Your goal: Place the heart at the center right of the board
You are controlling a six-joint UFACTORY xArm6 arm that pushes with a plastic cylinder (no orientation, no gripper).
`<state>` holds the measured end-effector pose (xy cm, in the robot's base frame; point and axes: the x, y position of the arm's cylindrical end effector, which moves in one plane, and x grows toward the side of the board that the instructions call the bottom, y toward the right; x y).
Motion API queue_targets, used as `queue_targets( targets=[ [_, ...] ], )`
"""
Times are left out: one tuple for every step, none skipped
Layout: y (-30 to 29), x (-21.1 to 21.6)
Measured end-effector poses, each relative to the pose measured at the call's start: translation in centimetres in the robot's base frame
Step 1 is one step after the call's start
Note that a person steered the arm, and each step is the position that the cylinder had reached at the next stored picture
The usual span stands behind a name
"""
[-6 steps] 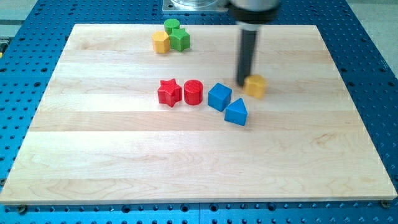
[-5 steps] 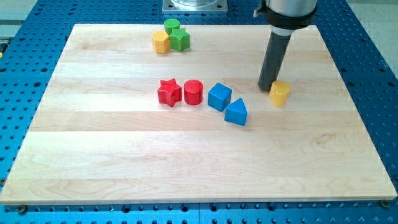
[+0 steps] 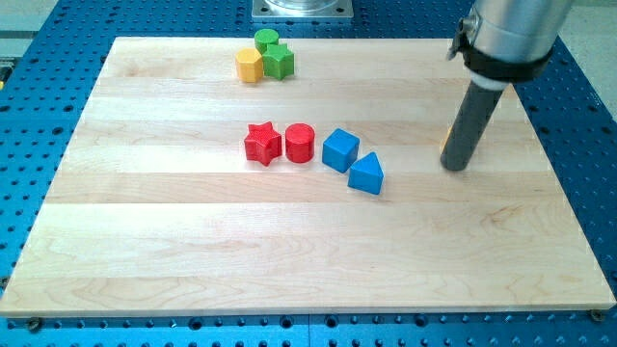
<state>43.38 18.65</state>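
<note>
Timber board [image 3: 289, 260] lies bare along its near half. First, just right of centre, comes the blue triangle [image 3: 365, 174]. Level with it, out at three o'clock on the board, my tip [image 3: 455, 167] rests on the wood, well apart from that triangle. A little farther back sit the blue cube [image 3: 339, 150], at the triangle's ten o'clock and close beside it, then the red cylinder [image 3: 300, 143] and the red star [image 3: 262, 143] side by side towards nine o'clock.

Only a thin yellow sliver shows of the yellow heart [image 3: 444, 146], at the rod's left edge just above the tip; the rod covers the rest, so its shape and exact contact cannot be read. It sits at about three o'clock on the board, near the centre right already.

Far off at eleven o'clock cluster a yellow block [image 3: 250, 66], a green block [image 3: 279, 63] and a green cylinder [image 3: 266, 40].

There is no claw here, only a bare rod, so nothing opens, closes or holds. I judge the heart light, rigid and quick to slide or spin on smooth wood; it should be pushed square on a flat side, through its middle, not at a lobe.
</note>
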Motion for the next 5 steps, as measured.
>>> queue_targets(
  targets=[
    [-7.7,1.2],
    [-3.9,-2.7],
    [-2.9,-2.9],
    [-1.8,-2.4],
    [-17.4,-4.0]
  ],
)
